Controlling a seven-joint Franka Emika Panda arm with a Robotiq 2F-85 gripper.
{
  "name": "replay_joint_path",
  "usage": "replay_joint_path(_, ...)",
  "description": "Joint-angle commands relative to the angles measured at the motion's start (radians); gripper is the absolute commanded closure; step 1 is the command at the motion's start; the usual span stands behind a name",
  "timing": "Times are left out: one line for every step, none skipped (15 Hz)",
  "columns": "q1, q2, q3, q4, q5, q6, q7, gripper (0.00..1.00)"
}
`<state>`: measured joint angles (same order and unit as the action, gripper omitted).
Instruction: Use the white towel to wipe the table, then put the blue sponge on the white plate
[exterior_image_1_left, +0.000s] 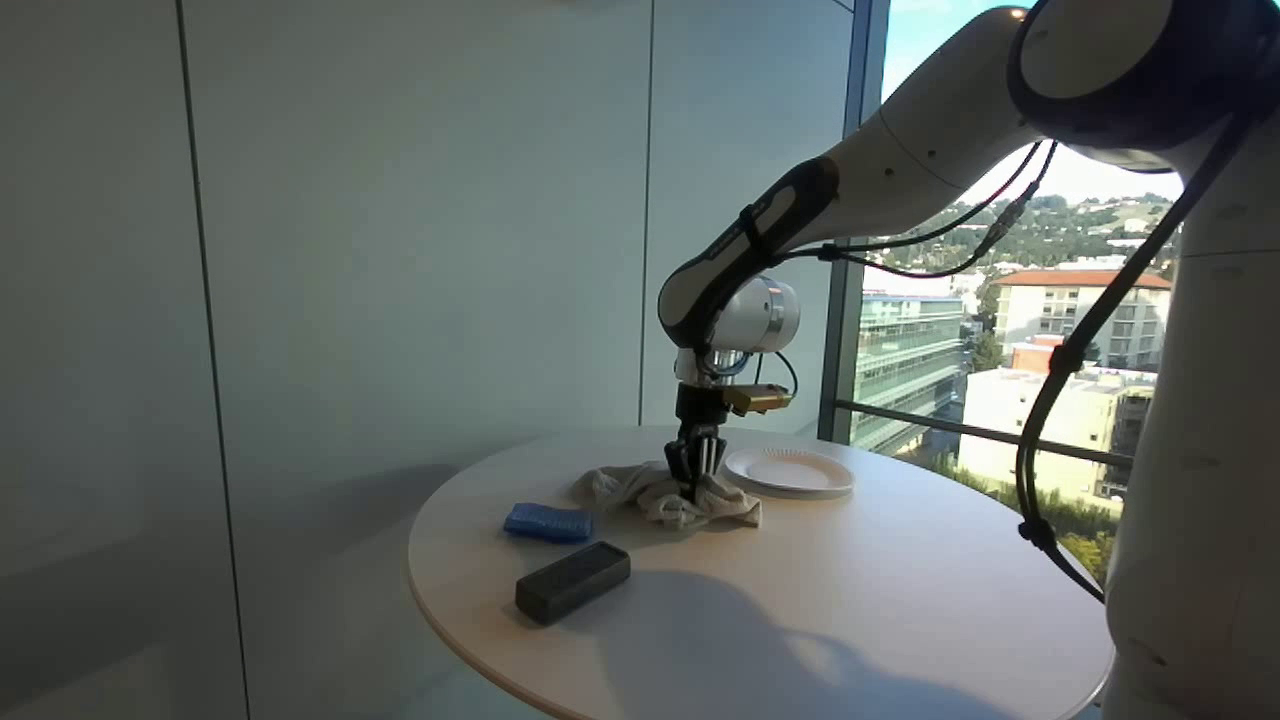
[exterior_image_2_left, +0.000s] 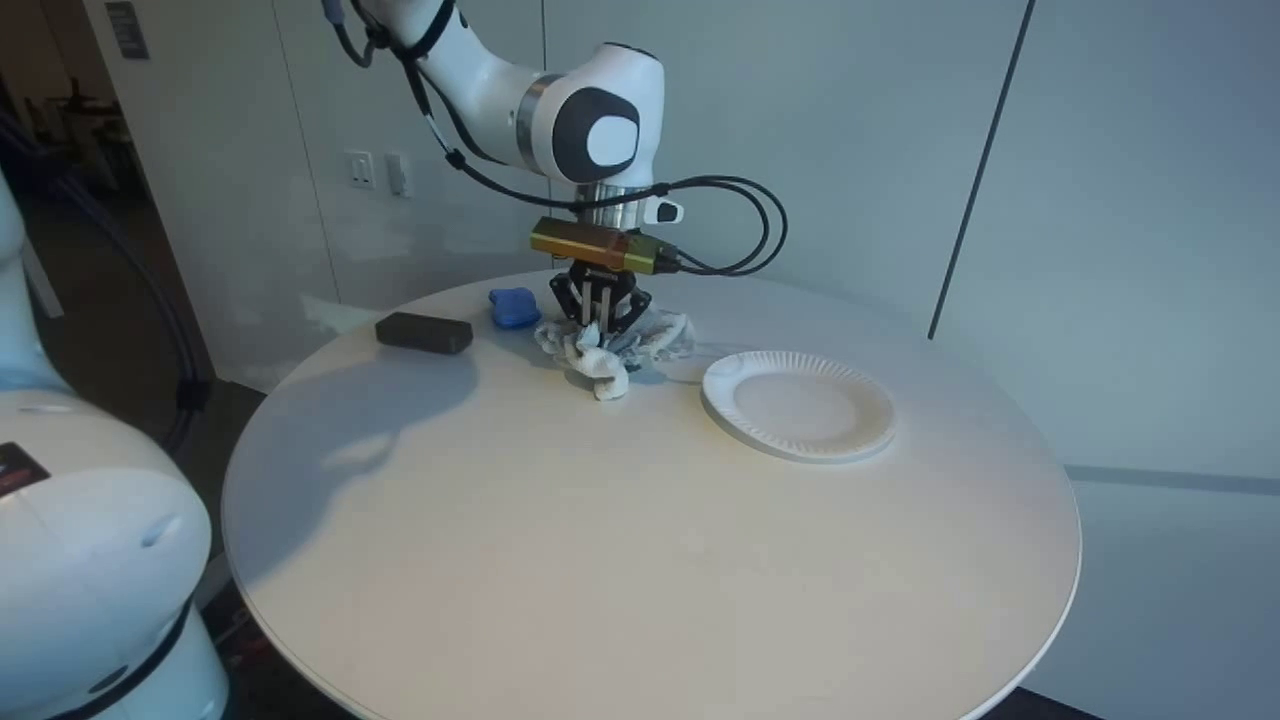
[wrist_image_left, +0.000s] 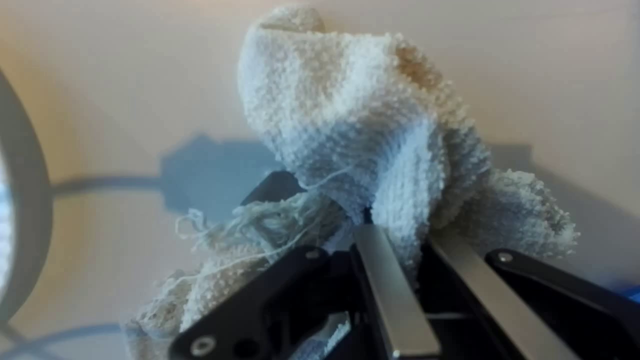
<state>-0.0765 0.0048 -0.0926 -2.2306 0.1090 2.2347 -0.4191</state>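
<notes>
From left to right in an exterior view, with the white towel (exterior_image_2_left: 608, 364) taken as landmark, the dark block (exterior_image_2_left: 424, 333) is placed farthest out on the towel's left, and the blue sponge (exterior_image_2_left: 515, 308) is seen between that block and the towel, near the cloth but apart from it. The towel itself is crumpled on the table (exterior_image_2_left: 650, 560) and is grasped by the gripper (exterior_image_2_left: 603, 326) directly above it: a fold is pinched between the fingers (wrist_image_left: 393, 291). On the towel's right, near it but apart, the white plate (exterior_image_2_left: 810, 405) is seen. The coming move, judged to be the wipe, turns on the towel being straight below the gripper and flanked by sponge and plate on opposite sides; no clear long axis is given by its folds. By a broad sideways stroke either neighbour could be knocked, so a sweep kept clear of both seems called for. In the wrist view, of the plate only a curved edge is caught, but the pinched fold, a brown patch (wrist_image_left: 417, 69) and loose threads (wrist_image_left: 272, 235) are shown, none of which is made out in the exterior views. The lower ends of the fingers are hidden by the cloth, so whether the table is touched by them cannot be told.
</notes>
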Motion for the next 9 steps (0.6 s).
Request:
replay_joint_path(-0.003,0.02,0.003,0.1,-0.132,0.091,0.05,0.91)
replay_joint_path(-0.007,0.035,-0.001,0.141,-0.181,0.109,0.069,0.91)
replay_joint_path(-0.011,0.052,-0.005,0.174,-0.21,0.118,0.08,0.91)
replay_joint_path(-0.017,0.074,-0.008,0.21,-0.191,0.108,0.068,0.91)
replay_joint_path(-0.021,0.089,-0.009,0.228,-0.161,0.109,0.049,0.91)
replay_joint_path(-0.025,0.105,-0.006,0.232,-0.114,0.122,0.011,0.91)
replay_joint_path(-0.03,0.12,0.0,0.234,-0.069,0.131,-0.022,0.91)
replay_joint_path(-0.035,0.14,0.007,0.236,-0.027,0.13,-0.049,0.91)
replay_joint_path(-0.038,0.156,0.016,0.228,0.014,0.136,-0.075,0.91)
